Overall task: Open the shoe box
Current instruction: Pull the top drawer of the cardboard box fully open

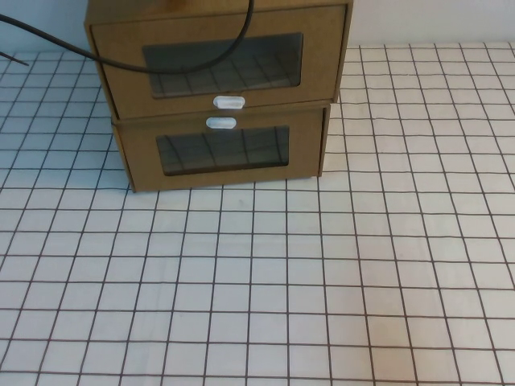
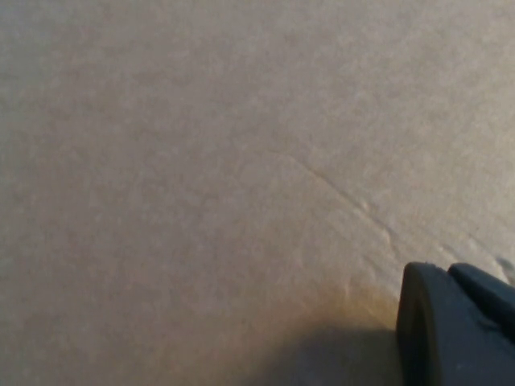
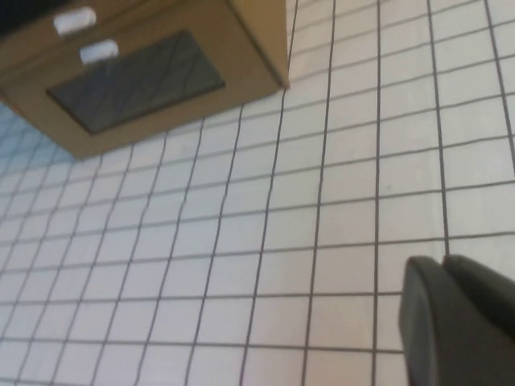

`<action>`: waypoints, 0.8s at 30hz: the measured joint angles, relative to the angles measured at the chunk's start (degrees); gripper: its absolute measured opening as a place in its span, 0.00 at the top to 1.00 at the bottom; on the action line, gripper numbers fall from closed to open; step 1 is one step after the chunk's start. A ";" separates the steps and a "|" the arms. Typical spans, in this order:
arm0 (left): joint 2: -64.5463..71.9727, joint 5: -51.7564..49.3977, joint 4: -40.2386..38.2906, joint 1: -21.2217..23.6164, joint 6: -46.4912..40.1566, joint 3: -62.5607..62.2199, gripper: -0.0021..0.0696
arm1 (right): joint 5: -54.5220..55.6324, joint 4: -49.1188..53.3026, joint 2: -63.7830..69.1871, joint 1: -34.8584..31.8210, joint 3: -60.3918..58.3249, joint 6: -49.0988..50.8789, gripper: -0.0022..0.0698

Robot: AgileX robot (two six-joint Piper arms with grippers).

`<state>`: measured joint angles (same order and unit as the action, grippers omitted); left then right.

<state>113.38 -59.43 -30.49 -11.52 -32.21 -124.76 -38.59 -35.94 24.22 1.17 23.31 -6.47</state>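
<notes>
**Closed and stacked at twelve o'clock**

Our left gripper point(image 2: 460, 326) sits close against plain cardboard point(image 2: 201, 161); we cannot tell its state. At the table's point(image 1: 338, 281) eleven-to-twelve o'clock, the upper shoe box point(image 1: 121, 64) rests on the lower shoe box point(image 1: 302, 149), both closed, with their white handles point(image 1: 228, 102) near each other. Our right gripper point(image 3: 455, 322), clenched, hovers over the table toward the boxes' five o'clock.

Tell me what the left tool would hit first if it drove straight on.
The left tool points at the shoe box. Brown cardboard fills its wrist view, so it would probably meet the box almost at once; which face is unclear. The right tool, shut, hangs over the checked table, apart from the box.
</notes>
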 joint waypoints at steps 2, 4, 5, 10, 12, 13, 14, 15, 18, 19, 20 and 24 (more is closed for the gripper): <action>0.00 0.00 0.00 0.00 0.00 0.00 0.97 | -2.65 0.13 5.77 0.00 3.61 -3.40 0.99; 0.00 0.00 0.00 0.00 0.11 0.00 0.97 | -4.77 0.13 11.04 0.00 6.95 -6.27 0.99; 0.00 0.00 0.00 0.00 0.11 0.00 0.97 | -5.87 0.13 13.93 0.00 8.87 -7.80 0.99; 0.00 0.00 0.00 0.00 0.20 0.00 0.97 | -8.25 0.02 26.28 0.67 18.18 -13.19 0.99; 0.00 0.00 0.00 0.00 0.24 0.00 0.97 | -8.25 0.95 30.71 2.96 22.41 -13.80 0.99; 0.00 0.00 0.00 0.00 0.34 0.00 0.97 | -8.12 1.38 32.40 4.32 24.46 -13.80 0.99; 0.00 0.00 0.00 0.00 0.34 0.00 0.97 | -7.82 2.10 34.48 6.40 26.50 -13.57 0.99; 0.00 0.00 0.00 0.00 0.34 0.00 0.97 | -7.48 3.20 36.50 8.80 28.49 -12.85 0.99; 0.00 0.00 0.00 0.00 0.54 0.00 0.97 | -5.99 8.11 42.21 17.73 33.96 -9.17 0.99; 0.00 0.00 0.00 0.00 0.54 0.00 0.97 | -5.76 10.58 43.90 20.40 35.50 -7.34 0.99; 0.00 0.00 0.00 0.00 0.54 0.00 0.97 | -5.53 13.46 46.03 23.82 37.45 -5.31 0.99; 0.00 0.00 -0.11 0.00 0.78 0.00 0.97 | -5.53 26.84 54.39 36.49 44.48 2.51 0.99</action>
<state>113.38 -59.43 -30.59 -11.52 -31.43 -124.76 -44.11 -9.10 78.61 37.65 67.79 -3.95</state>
